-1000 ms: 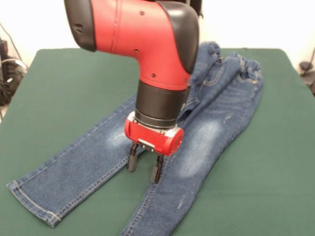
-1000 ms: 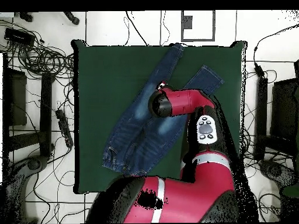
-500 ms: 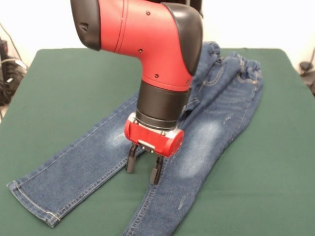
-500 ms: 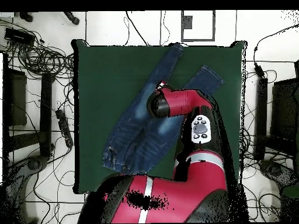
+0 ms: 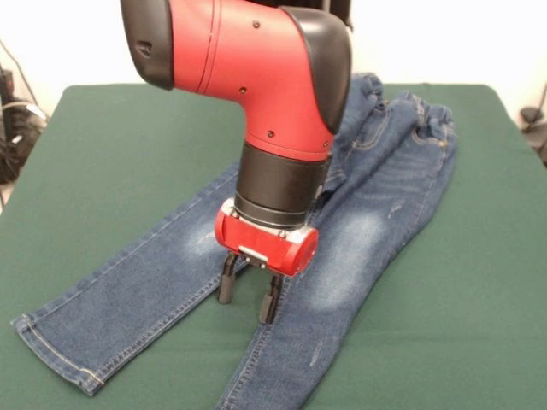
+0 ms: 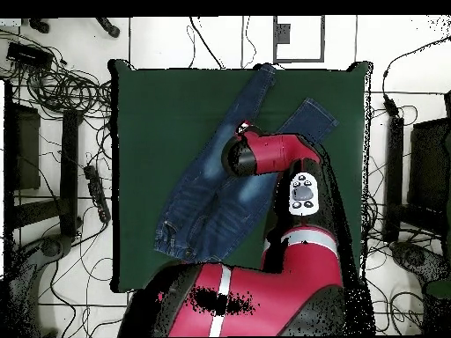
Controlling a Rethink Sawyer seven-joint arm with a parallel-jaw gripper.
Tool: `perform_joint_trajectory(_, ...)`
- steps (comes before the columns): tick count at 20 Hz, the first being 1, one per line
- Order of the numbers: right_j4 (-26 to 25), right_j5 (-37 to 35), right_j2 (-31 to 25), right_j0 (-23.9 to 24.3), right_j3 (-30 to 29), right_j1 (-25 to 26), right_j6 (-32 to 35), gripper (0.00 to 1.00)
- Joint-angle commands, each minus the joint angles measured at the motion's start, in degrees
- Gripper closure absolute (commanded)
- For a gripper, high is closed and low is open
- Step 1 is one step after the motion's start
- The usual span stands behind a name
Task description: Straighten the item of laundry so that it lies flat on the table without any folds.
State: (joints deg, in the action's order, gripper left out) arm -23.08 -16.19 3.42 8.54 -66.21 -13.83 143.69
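Fingers (image 5: pixel 224 289) sitting spread, pinching nothing, tips in the crotch gap between the two legs | gripper (image 5: pixel 247 296) is barely creeping lower vs a second ago, jeans (image 5: pixel 376 213) aren't shifting | they're lying diagonally on the table (image 5: pixel 128 137), legs splayed, waistband bunched | I'm guessing it's lining up an inner-leg grab.

Jeans (image 6: pixel 207 198) lie spread on the green counter (image 6: pixel 150 114), legs diverging toward its far edge (waistband end nearest the robot's base). The red arm (image 6: pixel 273 158) reaches over the crotch area, hiding its jaws. Cables (image 6: pixel 62 97) litter the surrounding floor.
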Motion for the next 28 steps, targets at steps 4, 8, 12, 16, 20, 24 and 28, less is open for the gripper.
perform_joint_trajectory(4,3.06,-10.30,-8.76,2.14,-0.32,-5.40,-5.38,0.00)
perform_joint_trajectory(8,2.87,-11.39,-9.69,2.85,-0.53,-6.03,-5.60,0.00)
perform_joint_trajectory(12,2.41,-10.56,-10.54,3.14,-0.55,-5.04,-5.34,0.00)
perform_joint_trajectory(16,2.13,-9.91,-11.28,3.47,-0.29,-3.96,-5.04,0.00)
perform_joint_trajectory(20,2.07,-9.95,-12.37,3.64,1.07,-2.53,-4.94,0.00)
perform_joint_trajectory(24,2.16,-9.81,-12.68,3.14,2.63,-1.15,-4.08,0.00)
perform_joint_trajectory(28,2.46,-9.86,-12.81,2.64,3.64,-0.02,-2.92,0.00)
